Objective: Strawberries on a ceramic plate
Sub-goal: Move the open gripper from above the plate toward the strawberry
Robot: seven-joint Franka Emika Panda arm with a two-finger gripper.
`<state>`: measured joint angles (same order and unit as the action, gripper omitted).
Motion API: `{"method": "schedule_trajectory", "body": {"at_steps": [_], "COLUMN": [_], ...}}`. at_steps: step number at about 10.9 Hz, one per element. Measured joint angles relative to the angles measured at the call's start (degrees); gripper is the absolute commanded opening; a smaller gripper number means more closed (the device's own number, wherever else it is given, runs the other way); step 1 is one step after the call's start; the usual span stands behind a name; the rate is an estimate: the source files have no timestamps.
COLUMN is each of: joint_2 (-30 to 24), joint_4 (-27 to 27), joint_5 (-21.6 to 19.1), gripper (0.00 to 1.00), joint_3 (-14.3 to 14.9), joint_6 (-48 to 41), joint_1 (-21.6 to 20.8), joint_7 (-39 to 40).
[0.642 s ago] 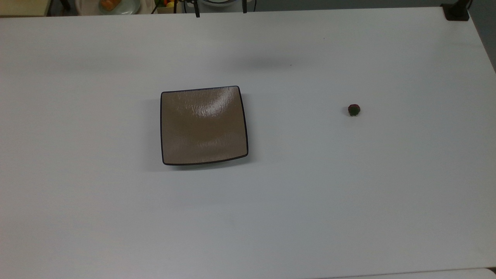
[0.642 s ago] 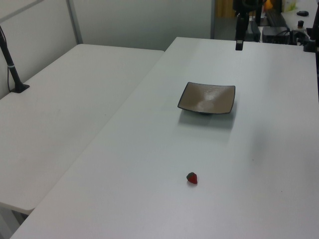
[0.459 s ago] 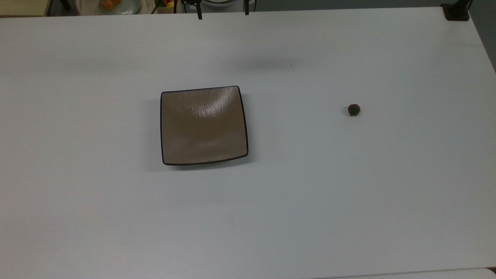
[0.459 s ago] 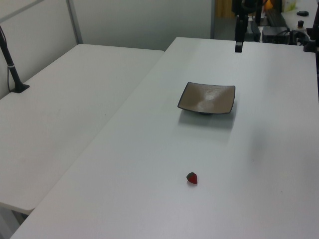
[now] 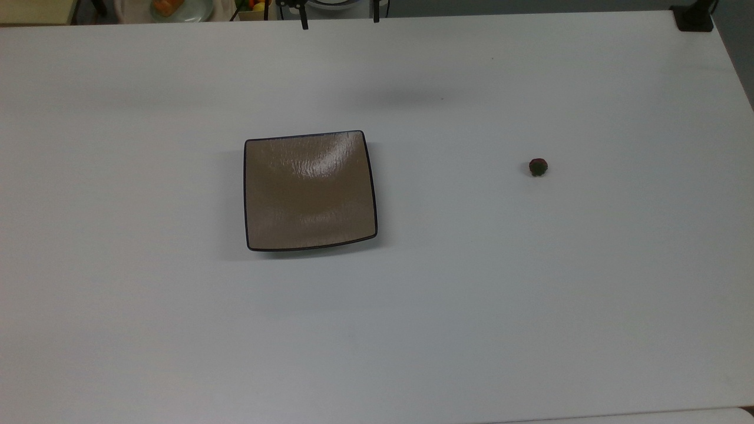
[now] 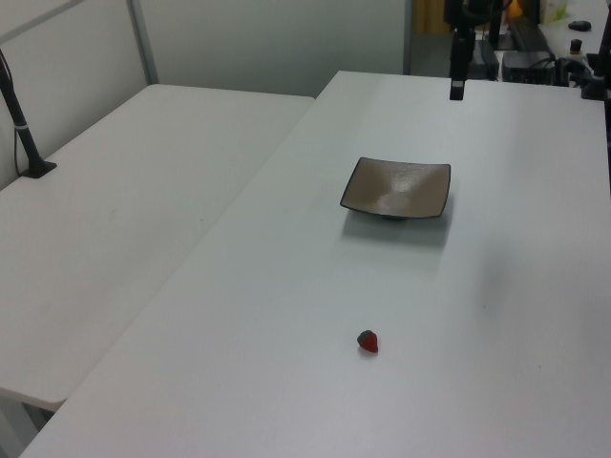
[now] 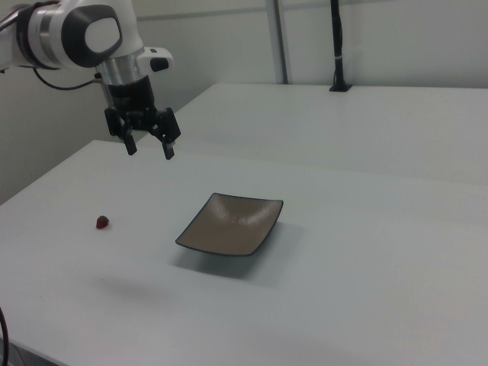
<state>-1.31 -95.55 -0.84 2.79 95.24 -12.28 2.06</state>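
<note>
Fingers: we are holding the gripper point(image 7: 149, 147) high above the table point(image 7: 366, 252), fingers spread wide, gripping nothing.
Strawberry: lying on the table point(image 7: 102, 223), well below the fingers and off to the right view's left.
Plate: sitting bare point(image 7: 232, 224), below the fingers, toward the right view's right.
Progress: nothing done yet; reaching, gripping, carrying and placing are all remaining.
Writing: we are seeing none.

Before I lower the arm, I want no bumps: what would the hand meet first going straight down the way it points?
Probably bare table. The open hand points down, with the strawberry and plate off to the sides; depth is uncertain.
</note>
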Motion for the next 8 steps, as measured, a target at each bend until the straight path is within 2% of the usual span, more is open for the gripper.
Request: {"method": "schedule_trajectory", "body": {"at_steps": [4, 6, 8], "joint_2": [0.00, -0.01, 0.00], "joint_4": [0.04, 0.17, 0.47], "joint_5": [-0.12, -0.13, -0.33], "gripper": [1.00, 1.00, 1.00], "joint_3": [-2.14, -4.14, -7.92], "joint_6": [0.00, 0.00, 0.00], "joint_1": [-0.11, -0.23, -0.31], "joint_7": [0.00, -0.01, -2.13]}}
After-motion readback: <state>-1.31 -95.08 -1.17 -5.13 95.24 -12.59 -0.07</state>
